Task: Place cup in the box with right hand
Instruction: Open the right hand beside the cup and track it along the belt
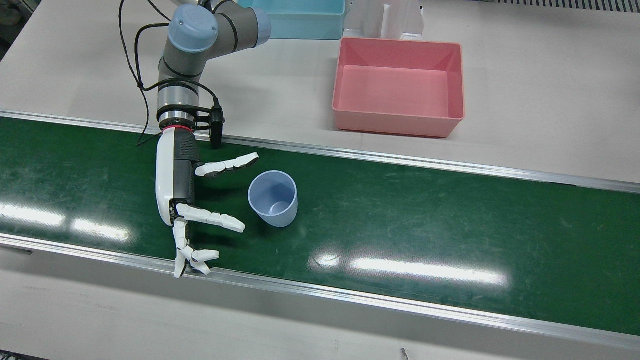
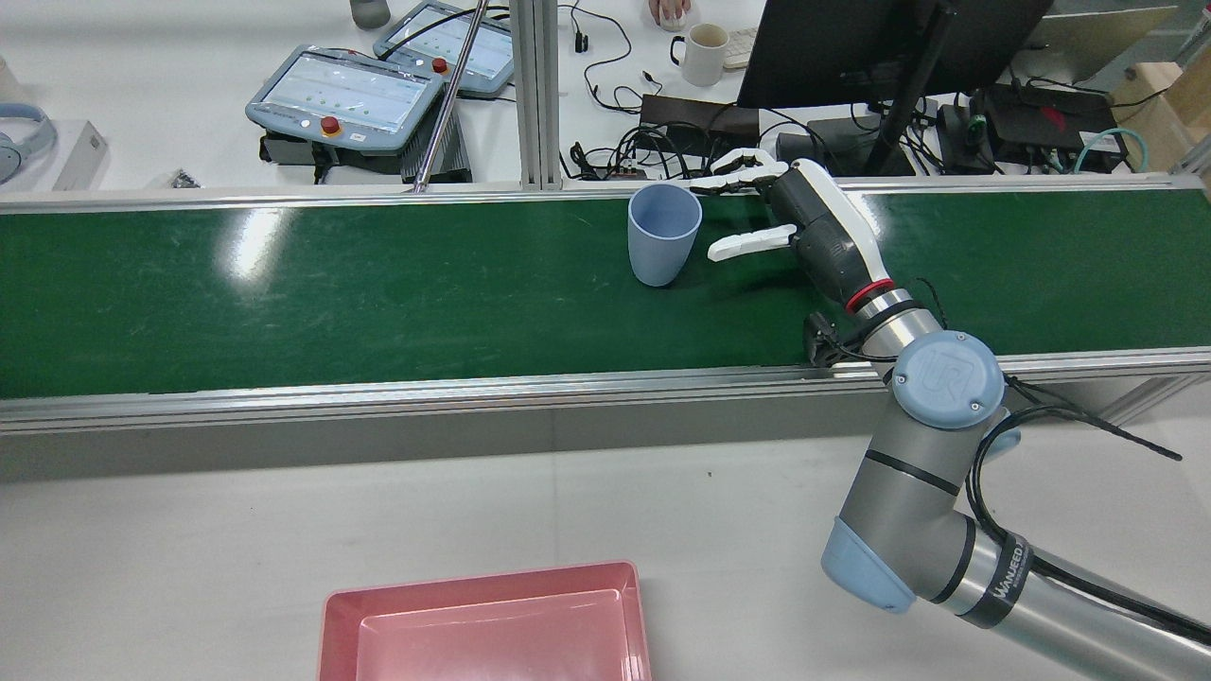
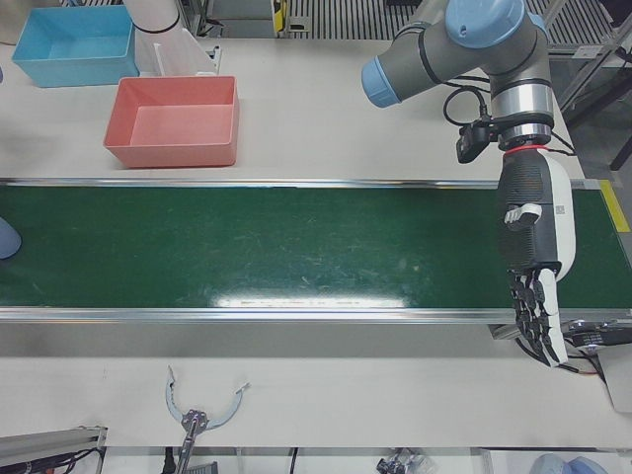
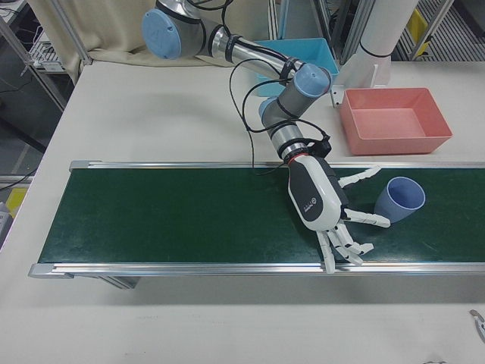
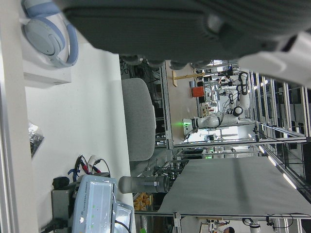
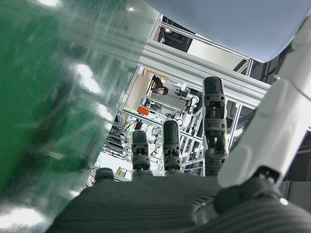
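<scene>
1. On the white table beyond the green belt (image 1: 450, 220): pink box (image 1: 398, 85), blue bin (image 1: 300, 20) behind it; nothing btwn cup and box.
2. Cup (image 1: 273, 198) stands upright on belt (light blue, empty).
3. Right hand (image 1: 200, 200) just beside cup, fingers spread wide, not touching, holding nothing.
4. Left hand (image 3: 533, 267) well apart at far belt end, fingers extended, empty.

We see a pale blue cup (image 1: 273, 198) on a dark green belt (image 1: 450, 220), a pink box (image 1: 398, 86), a turquoise bin (image 1: 300, 17), and white-and-black hands (image 1: 187, 200) on grey arms with blue caps.
</scene>
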Robot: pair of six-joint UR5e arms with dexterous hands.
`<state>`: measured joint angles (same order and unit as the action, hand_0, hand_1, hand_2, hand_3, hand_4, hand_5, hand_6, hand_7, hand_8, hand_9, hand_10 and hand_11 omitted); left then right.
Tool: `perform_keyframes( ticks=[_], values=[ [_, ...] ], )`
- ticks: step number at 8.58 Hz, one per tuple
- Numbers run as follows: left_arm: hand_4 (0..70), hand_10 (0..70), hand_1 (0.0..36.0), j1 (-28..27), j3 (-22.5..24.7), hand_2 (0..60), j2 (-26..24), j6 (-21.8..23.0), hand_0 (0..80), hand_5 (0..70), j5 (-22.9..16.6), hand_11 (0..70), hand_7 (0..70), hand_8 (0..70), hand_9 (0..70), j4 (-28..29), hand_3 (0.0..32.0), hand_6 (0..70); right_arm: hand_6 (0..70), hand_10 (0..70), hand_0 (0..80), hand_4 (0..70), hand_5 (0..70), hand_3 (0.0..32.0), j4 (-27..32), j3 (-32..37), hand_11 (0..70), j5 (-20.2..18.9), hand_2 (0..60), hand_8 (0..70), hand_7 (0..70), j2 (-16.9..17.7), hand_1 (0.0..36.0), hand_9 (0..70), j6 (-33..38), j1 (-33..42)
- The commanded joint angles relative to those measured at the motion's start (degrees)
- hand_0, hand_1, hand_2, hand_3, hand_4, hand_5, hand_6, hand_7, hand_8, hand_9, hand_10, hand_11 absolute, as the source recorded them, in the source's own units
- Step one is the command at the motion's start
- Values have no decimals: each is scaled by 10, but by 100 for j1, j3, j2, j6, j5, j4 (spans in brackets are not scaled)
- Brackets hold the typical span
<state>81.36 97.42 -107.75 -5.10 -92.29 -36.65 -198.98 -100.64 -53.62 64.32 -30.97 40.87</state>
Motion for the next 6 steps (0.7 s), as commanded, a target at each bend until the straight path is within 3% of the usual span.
perform_keyframes(
  ticks=[1,2,6],
  values=[
    [0,0,0,-6,-3,0,0,0,0,0,0,0,0,0,0,0,0,0,63,3,465,435,12,138,0,1,0,1,0,110,454,-16,59,211,-58,0],
    [0,0,0,-6,5,0,0,0,0,0,0,0,0,0,0,0,0,0,66,3,476,426,18,136,0,1,2,-8,0,115,459,-51,76,216,-119,0],
    [0,0,0,3,-3,0,0,0,0,0,0,0,0,0,0,0,0,0,67,7,480,429,20,134,0,1,9,-8,0,116,461,-95,81,217,-225,-9]
  ],
)
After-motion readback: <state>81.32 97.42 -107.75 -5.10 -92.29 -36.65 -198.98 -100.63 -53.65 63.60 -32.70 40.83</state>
